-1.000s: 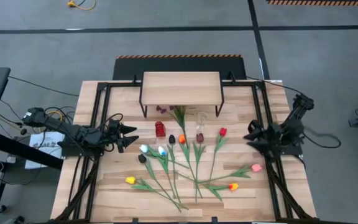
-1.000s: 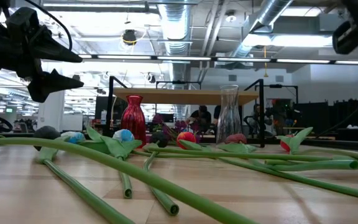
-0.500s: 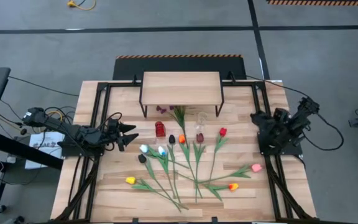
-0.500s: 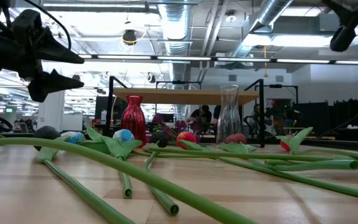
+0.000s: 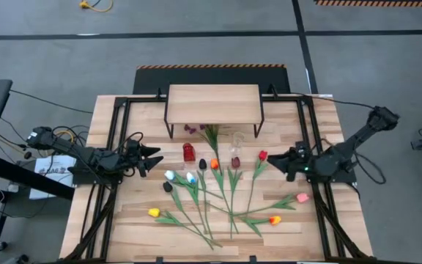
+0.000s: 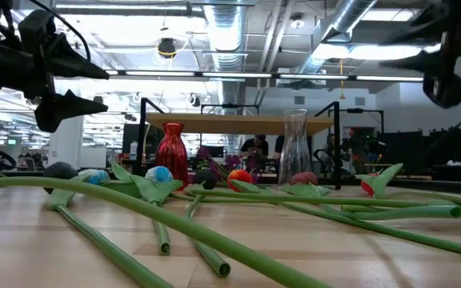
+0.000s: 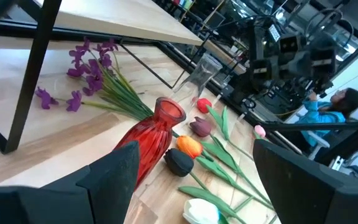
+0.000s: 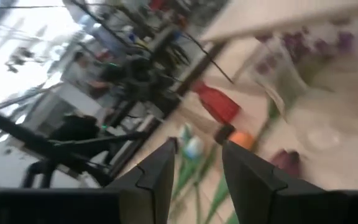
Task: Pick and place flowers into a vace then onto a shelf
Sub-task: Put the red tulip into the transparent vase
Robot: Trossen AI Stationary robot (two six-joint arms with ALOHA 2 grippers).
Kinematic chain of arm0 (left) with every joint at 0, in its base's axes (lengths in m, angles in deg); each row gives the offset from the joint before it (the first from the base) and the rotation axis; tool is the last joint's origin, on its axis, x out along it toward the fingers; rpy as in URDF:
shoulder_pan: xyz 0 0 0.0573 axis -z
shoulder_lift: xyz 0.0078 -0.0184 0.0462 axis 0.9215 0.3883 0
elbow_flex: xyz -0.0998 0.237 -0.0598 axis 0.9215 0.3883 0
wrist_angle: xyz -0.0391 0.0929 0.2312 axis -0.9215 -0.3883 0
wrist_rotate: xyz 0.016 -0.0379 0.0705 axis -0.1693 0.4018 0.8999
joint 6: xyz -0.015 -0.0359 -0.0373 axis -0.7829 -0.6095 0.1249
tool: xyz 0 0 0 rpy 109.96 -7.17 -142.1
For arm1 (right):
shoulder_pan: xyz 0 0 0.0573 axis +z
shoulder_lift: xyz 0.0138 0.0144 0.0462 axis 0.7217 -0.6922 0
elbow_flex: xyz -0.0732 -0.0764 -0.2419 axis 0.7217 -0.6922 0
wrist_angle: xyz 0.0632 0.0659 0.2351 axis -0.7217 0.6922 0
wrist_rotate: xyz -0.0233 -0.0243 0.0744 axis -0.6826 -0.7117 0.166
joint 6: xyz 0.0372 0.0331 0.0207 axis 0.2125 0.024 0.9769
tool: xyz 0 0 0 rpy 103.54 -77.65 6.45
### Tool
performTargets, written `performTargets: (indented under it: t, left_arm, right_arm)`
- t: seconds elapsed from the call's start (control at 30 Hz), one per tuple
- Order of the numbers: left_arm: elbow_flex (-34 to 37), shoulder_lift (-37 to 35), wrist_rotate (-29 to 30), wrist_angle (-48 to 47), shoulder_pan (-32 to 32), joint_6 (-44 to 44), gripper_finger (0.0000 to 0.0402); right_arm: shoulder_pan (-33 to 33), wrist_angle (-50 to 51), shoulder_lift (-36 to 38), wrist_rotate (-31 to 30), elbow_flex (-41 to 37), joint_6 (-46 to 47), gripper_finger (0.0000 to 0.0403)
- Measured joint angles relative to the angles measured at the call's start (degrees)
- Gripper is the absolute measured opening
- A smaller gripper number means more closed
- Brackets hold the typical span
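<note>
The right gripper (image 5: 278, 162) hangs above the table with its fingers partly apart and nothing between them — it holds no flower. Just beside it, toward the red vase (image 5: 189, 152), lies the red tulip (image 5: 262, 155). That tulip's head points toward the shelf (image 5: 213, 103) and its green stem runs away from the shelf toward the table's near edge, so the long axis lies roughly crosswise to the line from the gripper to the vase. A grasp would likely have to close across that stem, below the head.

The left gripper (image 5: 154, 156) waits on the far side of the red vase, fingers spread wide and empty, close to the white tulip (image 5: 170, 175) but well apart from the red one.

The right arm is plainly the nearer. The clear glass vase (image 5: 237, 140) stands between the red vase and the red tulip, in front of the shelf.
</note>
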Motion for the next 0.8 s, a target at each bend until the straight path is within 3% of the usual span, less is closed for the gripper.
performTargets:
  t: [0.23,0.43,0.63,0.8]
  left_arm:
    - [0.0,0.0,0.0,1.0,0.0,-0.4,0.0303]
    - [0.0,0.0,-0.1,1.0,0.0,-2.2,0.0303]
    - [0.0,0.0,-0.1,1.0,0.0,-3.0,0.0303]
    - [0.0,0.0,-0.1,1.0,0.0,-2.9,0.0303]
  right_arm:
    - [-2.1,-0.4,-11.9,4.3,0.0,15.9,0.0127]
    - [-4.1,-0.4,-19.2,13.5,0.0,27.7,0.0127]
    - [-5.8,-0.5,-24.9,21.5,0.0,30.9,0.0127]
    - [-7.3,-0.5,-28.1,23.8,0.0,34.2,0.0127]
